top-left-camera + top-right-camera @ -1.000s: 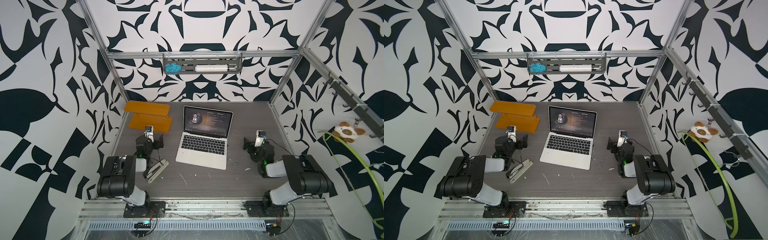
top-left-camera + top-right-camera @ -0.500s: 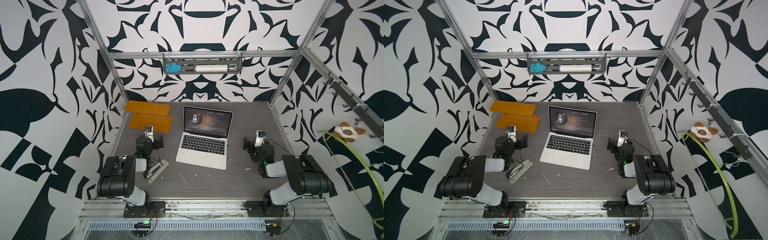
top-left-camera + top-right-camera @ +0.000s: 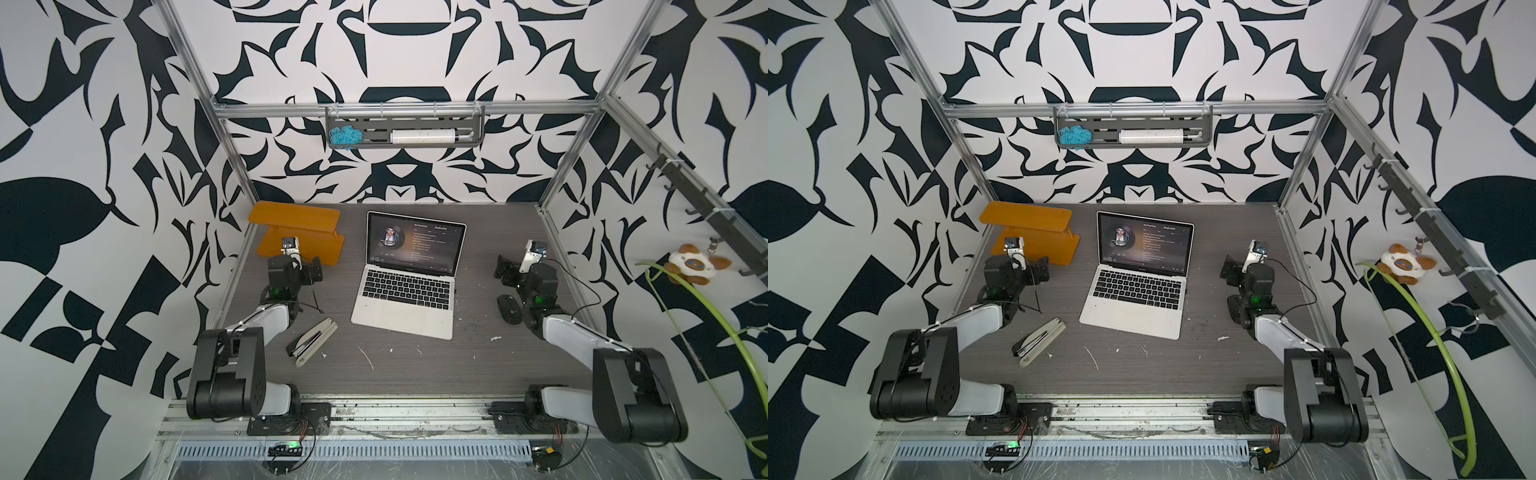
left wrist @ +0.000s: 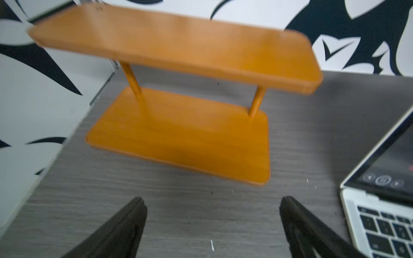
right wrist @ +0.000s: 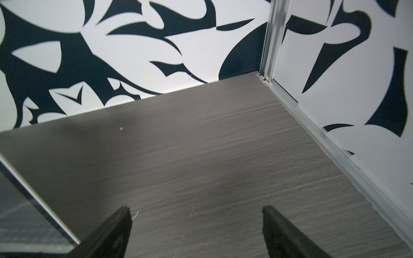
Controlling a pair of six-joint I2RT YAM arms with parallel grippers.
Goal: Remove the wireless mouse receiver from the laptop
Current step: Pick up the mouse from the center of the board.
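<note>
The silver laptop [image 3: 405,309] [image 3: 1131,313] stands open mid-table, its screen showing a dark music player. Its corner shows in the left wrist view [image 4: 377,223], and its screen edge in the right wrist view [image 5: 33,201]. The wireless mouse receiver is too small to make out in any view. My left gripper [image 3: 313,270] [image 3: 1040,268] [image 4: 212,201] hovers left of the laptop, open and empty, facing the orange stand. To the laptop's right, my right gripper [image 3: 505,268] [image 3: 1229,270] [image 5: 196,208] is open over bare table with nothing between its fingers.
An orange two-level stand [image 3: 297,232] [image 4: 178,138] sits at the back left. A black mouse [image 3: 509,308] lies beside the right arm. A beige and black stapler-like tool [image 3: 311,341] lies at the front left. Patterned walls and metal rails enclose the table.
</note>
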